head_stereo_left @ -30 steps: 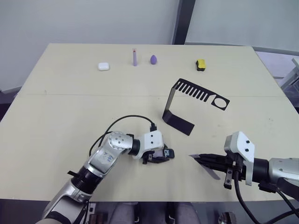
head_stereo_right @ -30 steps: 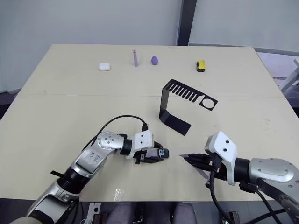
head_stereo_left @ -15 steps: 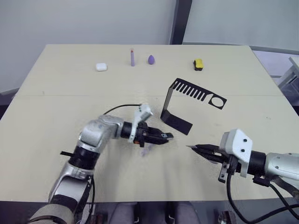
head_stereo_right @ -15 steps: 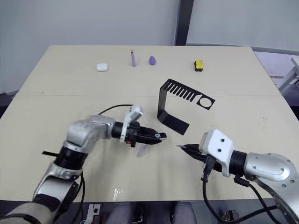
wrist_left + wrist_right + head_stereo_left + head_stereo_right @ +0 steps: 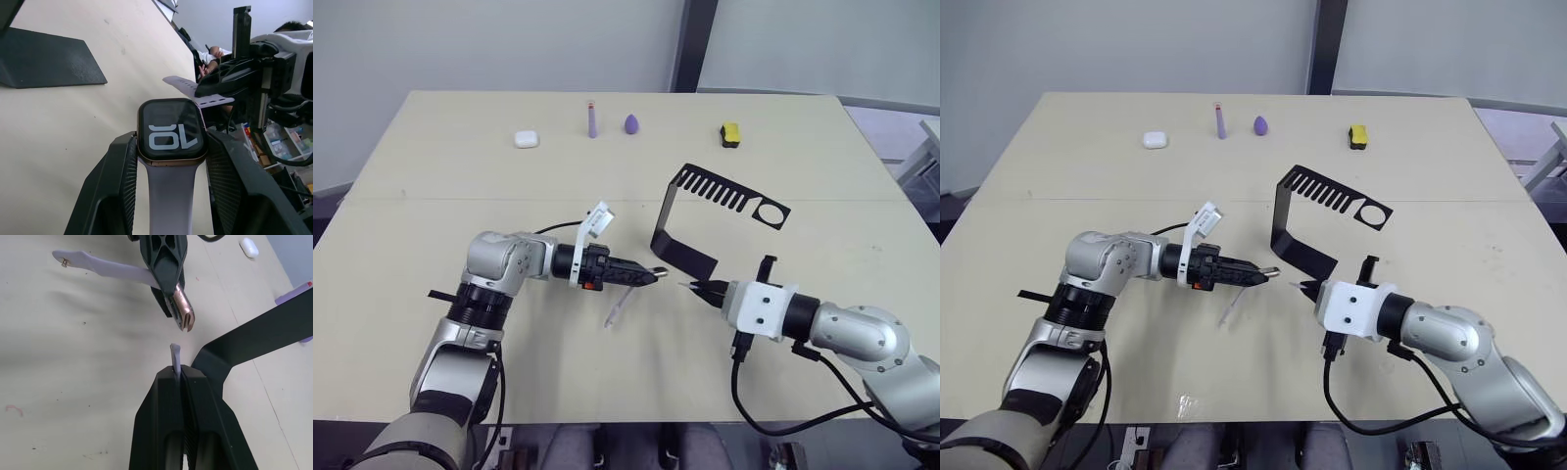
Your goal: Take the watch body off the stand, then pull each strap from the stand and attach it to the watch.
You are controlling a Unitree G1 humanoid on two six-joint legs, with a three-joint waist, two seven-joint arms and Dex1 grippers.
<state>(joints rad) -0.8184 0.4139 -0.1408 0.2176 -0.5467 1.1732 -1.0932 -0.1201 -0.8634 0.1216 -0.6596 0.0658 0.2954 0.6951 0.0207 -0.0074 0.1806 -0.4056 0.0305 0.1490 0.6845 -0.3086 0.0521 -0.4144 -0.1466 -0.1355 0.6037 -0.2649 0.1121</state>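
A: Where are the 2 tools, and what does each hold?

B: The left tool hovers over the middle of the counter, pointing right. Its fingers are closed on the 2 sides of the watch body, whose black screen shows pale digits inside a copper rim. 1 lavender strap is already fixed to the watch and hangs down toward the counter.

A: And the right tool?

B: The right tool sits just right of the left one, pointing left at it. Its fingers are pressed together on the second strap, gripped edge-on, with a short pale tip sticking out. That tip is near the open end of the watch body but apart from it; a small gap separates them.

A: Where is the stand?

B: The stand is just beyond the 2 tools, slightly right of centre. Its flat base rests on the counter, the upright rises from it, and the comb-slotted top arm reaches right to a ring hole.

A: Anything else on the counter?

B: Along the far edge, from left to right: a white case, a purple stick, a purple egg shape and a yellow-and-black block, all well apart from the tools.
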